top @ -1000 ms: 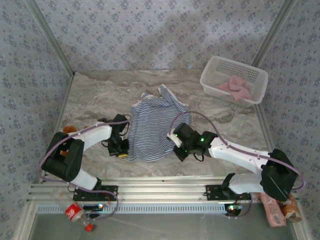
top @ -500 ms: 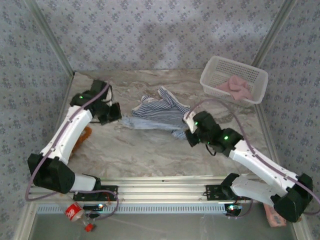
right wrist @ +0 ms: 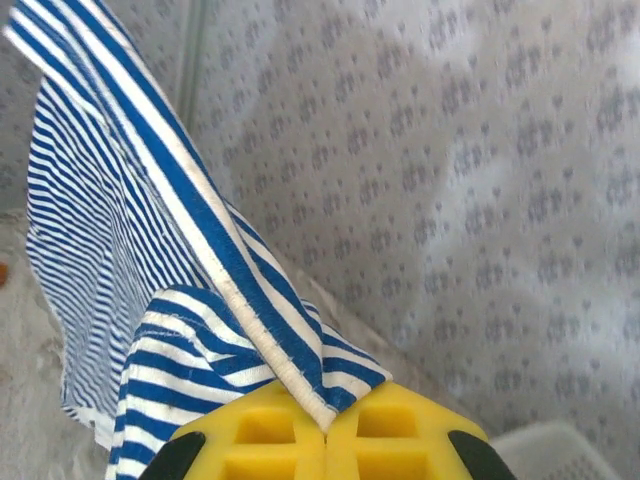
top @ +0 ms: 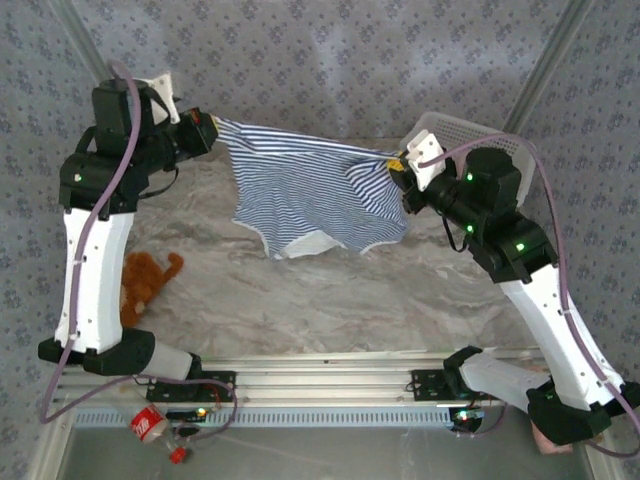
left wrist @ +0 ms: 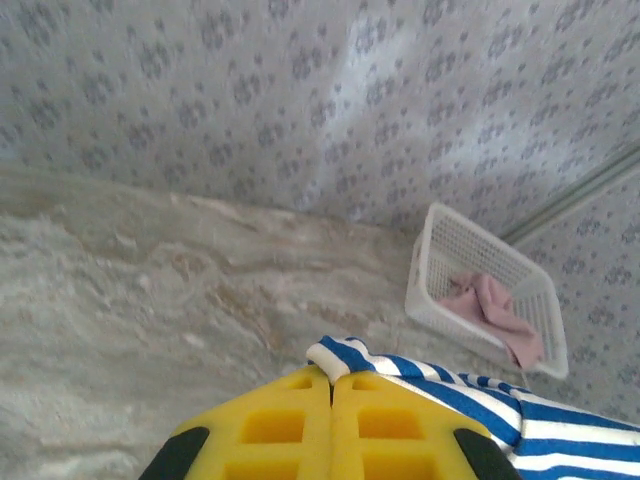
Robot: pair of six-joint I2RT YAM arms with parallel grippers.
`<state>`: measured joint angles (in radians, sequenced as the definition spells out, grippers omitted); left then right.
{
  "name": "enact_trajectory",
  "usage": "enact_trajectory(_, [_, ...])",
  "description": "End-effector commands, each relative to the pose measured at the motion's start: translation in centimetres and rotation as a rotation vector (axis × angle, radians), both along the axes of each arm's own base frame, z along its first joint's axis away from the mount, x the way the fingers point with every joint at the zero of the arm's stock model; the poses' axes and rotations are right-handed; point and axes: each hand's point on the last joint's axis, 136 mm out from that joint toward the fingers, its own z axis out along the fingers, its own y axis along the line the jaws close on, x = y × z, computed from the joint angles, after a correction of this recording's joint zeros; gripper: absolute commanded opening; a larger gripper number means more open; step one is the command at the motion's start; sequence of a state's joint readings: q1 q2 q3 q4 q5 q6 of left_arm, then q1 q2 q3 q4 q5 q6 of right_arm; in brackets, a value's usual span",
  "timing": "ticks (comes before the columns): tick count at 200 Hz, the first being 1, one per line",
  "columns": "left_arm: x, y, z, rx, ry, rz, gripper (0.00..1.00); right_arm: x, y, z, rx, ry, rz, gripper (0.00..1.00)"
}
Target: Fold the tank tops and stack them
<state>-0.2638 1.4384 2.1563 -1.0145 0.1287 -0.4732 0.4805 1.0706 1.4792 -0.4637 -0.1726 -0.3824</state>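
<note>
Top external view: we record the striped tank top stretched in the air between both arms, clear above the table, its white-trimmed lower edge hanging free. The left gripper is closed on the left end of the cloth's upper edge and the right gripper is closed on the right end. The fingertips themselves are small here but can be made out. The white lattice basket stands at the far right of the table, mostly hidden behind the right arm, so we cannot tell its contents from this angle. A brown stuffed toy lies on the table, partly behind the left arm. Left wrist view: the yellow fingers of the left gripper are pressed together, with a white-edged fold of the striped tank top pinched at their tips. The rest of the cloth is cut off at the lower right edge. Beyond, the basket sits on the table near the patterned wall and holds the pink tank top, crumpled inside. Right wrist view: the right gripper is clamped tight on a trimmed edge of the striped tank top, which runs up and left out of frame. A pale blurred shape in the lower right corner is the basket.
</note>
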Motion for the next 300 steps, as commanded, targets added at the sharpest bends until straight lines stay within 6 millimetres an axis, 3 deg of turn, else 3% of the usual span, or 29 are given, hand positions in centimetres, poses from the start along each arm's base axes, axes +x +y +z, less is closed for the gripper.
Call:
enact_trajectory(1, [2.5, 2.4, 1.2, 0.1, -0.097, 0.126, 0.0, 1.2, 0.3, 1.3, -0.029, -0.073, 0.033, 0.0])
enact_trajectory(30, [7.2, 2.6, 0.2, 0.151, -0.128, 0.17, 0.0, 6.8, 0.2, 1.2, -0.016, -0.089, 0.009, 0.0])
enact_trajectory(55, [11.4, 2.6, 0.1, 0.181, -0.15, 0.192, 0.0, 11.7, 0.5, 2.5, 0.007, -0.116, 0.023, 0.0])
enact_trajectory(80, [14.5, 2.2, 1.3, 0.19, -0.186, 0.188, 0.0, 15.4, 1.4, 3.9, 0.024, -0.127, 0.057, 0.0])
enact_trajectory(97, [15.5, 2.3, 2.7, 0.183, -0.225, 0.184, 0.0, 16.4, 2.0, 5.4, 0.034, -0.139, 0.09, 0.0])
enact_trajectory(115, [14.9, 2.4, 4.2, 0.12, -0.26, 0.154, 0.0, 16.4, 2.3, 6.9, 0.045, -0.161, 0.113, 0.0])
enact_trajectory(129, [13.9, 2.4, 3.6, 0.132, -0.22, 0.133, 0.0, 16.0, 2.6, 6.7, 0.037, -0.144, 0.145, 0.0])
enact_trajectory(137, [13.4, 2.3, 2.2, 0.151, -0.164, 0.113, 0.0, 15.6, 2.9, 5.9, 0.019, -0.118, 0.169, 0.0])
enact_trajectory(169, [11.1, 3.3, -6.6, 0.225, 0.118, 0.127, 0.0, 12.7, 4.0, -1.1, -0.095, 0.048, 0.228, 0.0])
enact_trajectory(174, [10.3, 3.8, -6.9, 0.207, 0.101, 0.151, 0.0, 12.0, 4.1, -2.4, -0.11, 0.078, 0.234, 0.0])
enact_trajectory(191, [7.9, 4.8, -12.8, 0.182, 0.167, 0.2, 0.0, 9.5, 4.8, -7.5, -0.171, 0.194, 0.272, 0.0])
enact_trajectory(214, [3.7, 5.2, -22.7, 0.19, 0.38, 0.194, 0.0, 4.5, 5.3, -18.5, -0.336, 0.453, 0.316, 0.0])
enact_trajectory(239, [-0.8, 6.5, -31.2, 0.185, 0.562, 0.226, 0.0, -1.6, 6.0, -27.2, -0.474, 0.65, 0.367, 0.0])
enact_trajectory(250, [-2.7, 7.3, -33.8, 0.208, 0.619, 0.254, 0.0, -4.3, 6.6, -30.8, -0.514, 0.733, 0.398, 0.01])
enact_trajectory(273, [-7.0, 9.4, -38.9, 0.24, 0.788, 0.333, 0.0, -7.9, 8.4, -35.7, -0.579, 0.825, 0.462, 0.06])
enact_trajectory(300, [-9.3, 11.1, -40.5, 0.3, 0.852, 0.407, 0.0, -9.5, 11.4, -37.7, -0.544, 0.857, 0.497, 0.08])
